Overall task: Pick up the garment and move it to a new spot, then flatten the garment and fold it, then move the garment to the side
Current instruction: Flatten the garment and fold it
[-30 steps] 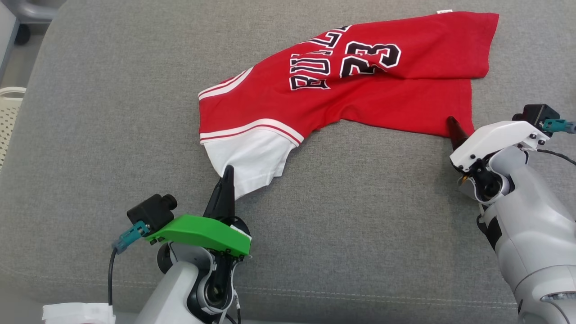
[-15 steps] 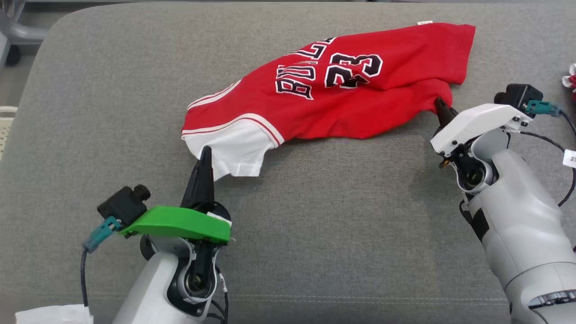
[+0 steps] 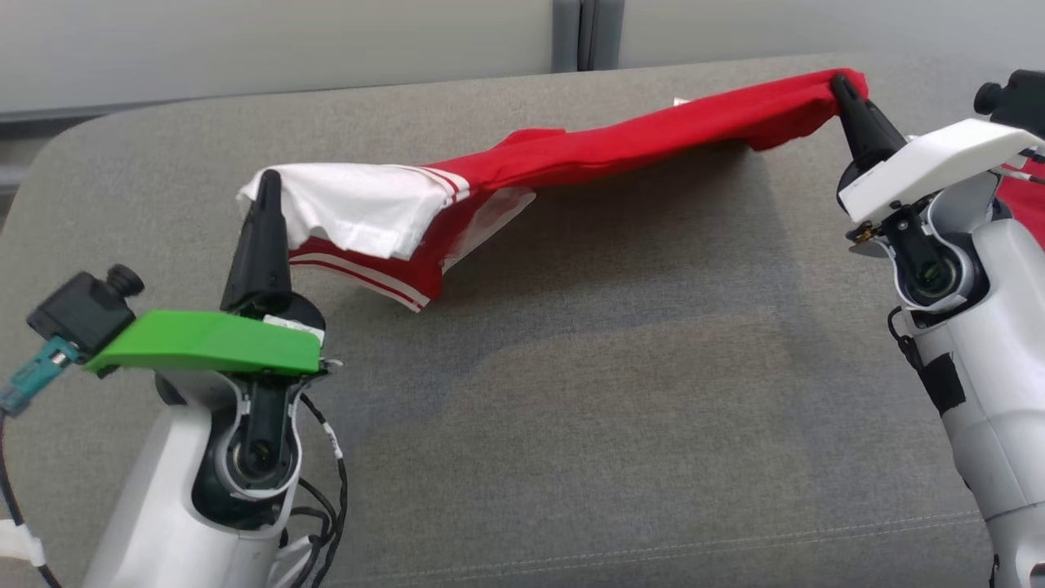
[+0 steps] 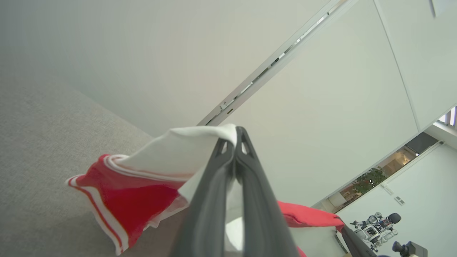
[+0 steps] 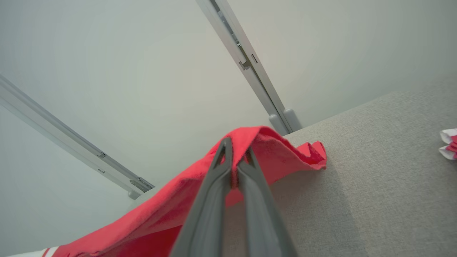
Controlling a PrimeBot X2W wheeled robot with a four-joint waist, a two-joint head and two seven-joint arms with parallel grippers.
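Observation:
The garment [image 3: 588,151], a red jersey with a white sleeve and white stripes, hangs stretched in the air between my two grippers above the grey cushion [image 3: 571,392]. My left gripper [image 3: 268,184] is shut on the white sleeve at the left end, which shows pinched at the fingertips in the left wrist view as the garment [image 4: 150,175] in the left gripper [image 4: 235,134]. My right gripper [image 3: 841,84] is shut on the red hem at the right end. In the right wrist view the garment [image 5: 285,153] folds over the right gripper [image 5: 236,146]. The printed lettering is hidden.
A pale wall with a vertical metal rail [image 3: 588,33] rises behind the cushion. A small red and white cloth [image 5: 449,144] lies at the cushion's right edge. Another robot [image 4: 378,228] stands far off in the room.
Both grippers have lifted the garment off the cushion and pulled it taut between them. The right gripper closed on the hem. The head camera has tilted up, so the wall now shows.

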